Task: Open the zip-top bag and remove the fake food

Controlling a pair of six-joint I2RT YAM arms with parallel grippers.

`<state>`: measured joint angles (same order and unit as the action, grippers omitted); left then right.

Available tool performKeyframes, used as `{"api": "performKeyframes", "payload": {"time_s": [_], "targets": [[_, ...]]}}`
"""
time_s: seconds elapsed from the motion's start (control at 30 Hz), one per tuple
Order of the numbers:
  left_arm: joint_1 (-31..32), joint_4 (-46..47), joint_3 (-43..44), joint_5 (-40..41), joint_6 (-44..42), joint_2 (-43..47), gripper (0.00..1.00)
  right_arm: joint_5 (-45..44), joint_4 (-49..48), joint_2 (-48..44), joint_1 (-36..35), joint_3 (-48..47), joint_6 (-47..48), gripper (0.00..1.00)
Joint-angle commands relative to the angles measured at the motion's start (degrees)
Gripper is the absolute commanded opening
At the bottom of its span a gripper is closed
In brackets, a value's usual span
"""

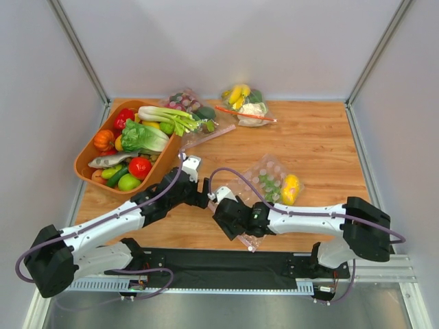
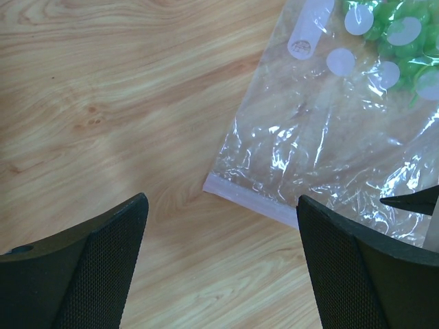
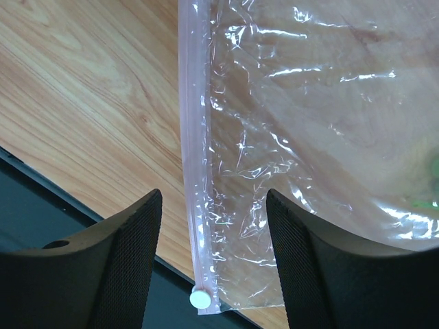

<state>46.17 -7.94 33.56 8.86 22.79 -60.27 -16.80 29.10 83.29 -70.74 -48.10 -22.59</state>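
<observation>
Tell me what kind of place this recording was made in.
Probably a robot-manipulation lab cell, not a kitchen: plain white panels wall in a wooden table, and toy produce fills an orange basket.

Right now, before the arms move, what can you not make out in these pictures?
Zip strip, right wrist view: sealed or open, too fine to tell.
Zip-top bag, top view: near end hidden under both arms' wrists.
Green grapes, left wrist view: cut off by the top and right edges.
Yellow piece, top view only: too small to identify.
</observation>
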Motion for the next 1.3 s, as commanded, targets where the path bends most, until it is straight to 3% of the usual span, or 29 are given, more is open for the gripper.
{"api": "performKeyframes", "payload": {"time_s": [0.0, 0.37, 0.4, 0.53, 0.83, 1.0, 1.27], "targets": [[-0.47, -0.67, 0.1, -0.51, 0.86, 2.0, 0.96, -6.75, -2.74, 1.0, -1.77, -0.77, 0.53, 0.64], [-0.91, -1.64, -0.16, -0.69, 0.07, 2.26, 0.96, -10.54, -0.89, 8.11, -4.76, -2.88, 0.61, 0.59], [-0.91, -1.64, -0.16, -0.6, 0.07, 2.52, 0.96, -10.36, -0.89, 8.29, -4.76, -2.88, 0.62, 0.56], [-1.17, -1.99, -0.25, -0.6, -0.37, 2.96, 0.96, -10.45, -0.28, 8.47, -4.76, -3.32, 0.7, 0.28], [-1.17, -1.46, -1.39, -3.49, -3.89, 6.3, 0.96, -8.17, 1.4, 4.7, -3.88, -6.13, 1.5, 0.01], [-1.0, 3.53, -3.5, -13.31, -7.31, 10.17, 0.93, -6.41, 3.06, 1.89, 0.5, -8.24, -0.08, 0.0], [2.08, 10.14, -5.79, -19.94, -8.55, 15.18, 0.9, 2.02, 2.54, -3.48, 10.35, -9.03, -3.51, 0.0]]}}
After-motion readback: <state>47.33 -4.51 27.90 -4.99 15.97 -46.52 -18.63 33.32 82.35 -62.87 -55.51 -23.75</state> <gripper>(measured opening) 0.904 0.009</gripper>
